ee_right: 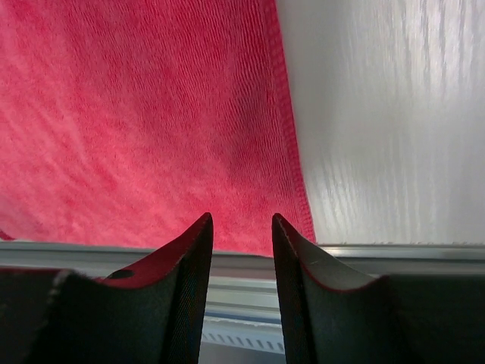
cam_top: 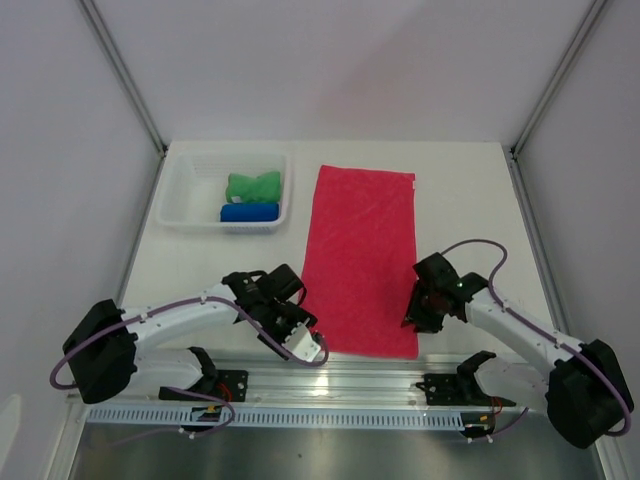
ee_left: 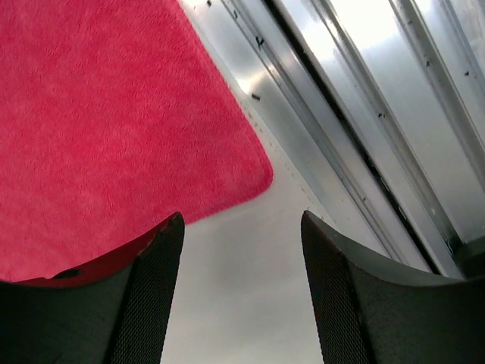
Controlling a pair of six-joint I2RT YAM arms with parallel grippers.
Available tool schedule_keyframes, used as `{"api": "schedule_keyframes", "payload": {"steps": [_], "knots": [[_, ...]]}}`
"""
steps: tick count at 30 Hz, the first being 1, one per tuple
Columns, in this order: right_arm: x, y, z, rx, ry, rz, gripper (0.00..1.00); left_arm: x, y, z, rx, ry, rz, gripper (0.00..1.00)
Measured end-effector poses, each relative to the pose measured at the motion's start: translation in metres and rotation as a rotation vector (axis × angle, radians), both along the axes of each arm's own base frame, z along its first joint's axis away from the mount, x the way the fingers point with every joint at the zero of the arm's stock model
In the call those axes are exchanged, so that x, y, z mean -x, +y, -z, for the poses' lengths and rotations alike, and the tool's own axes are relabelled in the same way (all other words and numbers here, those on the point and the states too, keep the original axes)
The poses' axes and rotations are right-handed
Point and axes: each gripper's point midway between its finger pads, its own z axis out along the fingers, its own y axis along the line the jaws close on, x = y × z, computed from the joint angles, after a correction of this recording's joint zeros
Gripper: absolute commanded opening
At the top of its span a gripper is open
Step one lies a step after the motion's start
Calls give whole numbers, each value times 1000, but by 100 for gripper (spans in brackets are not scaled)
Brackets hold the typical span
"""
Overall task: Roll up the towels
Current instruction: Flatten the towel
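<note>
Towel of pink soft cloth (cam_top: 362, 260) lies flat on the white desk (cam_top: 460, 200), near hem by the arms. Green cloth towel (cam_top: 252, 186) and royal blue cloth towel (cam_top: 249, 212) sit in the white plastic basket (cam_top: 180, 205). Left end effector (ee_left: 241, 288) hangs open, empty, just beside the near left corner; right end effector (ee_right: 241, 288), open and empty, over the near right corner, possibly touching. Pinching both corners evenly should keep the roll straight.

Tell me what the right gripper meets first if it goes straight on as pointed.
Most likely the pink towel, at its near hem close to the right corner: the right gripper frames that edge. Height above the cloth is unclear.
</note>
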Motion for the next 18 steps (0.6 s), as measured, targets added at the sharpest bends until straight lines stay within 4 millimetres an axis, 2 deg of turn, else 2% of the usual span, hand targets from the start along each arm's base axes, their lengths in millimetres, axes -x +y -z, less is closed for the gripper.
{"api": "schedule_keyframes", "payload": {"steps": [7, 13, 15, 17, 18], "knots": [[36, -6, 2, -12, 50, 35, 41, 17, -10, 20, 1, 22, 69, 63], [47, -7, -2, -30, 61, 80, 44, 11, -13, 36, -41, 13, 45, 61], [52, -8, 3, -21, 80, 89, 44, 11, -13, 37, -38, 13, 47, 57], [57, -9, 8, -7, 105, 94, 44, 12, -12, 38, -39, 19, 41, 49], [60, -9, 11, 0, 115, 97, 44, 13, -13, 38, -39, 23, 37, 41]]}}
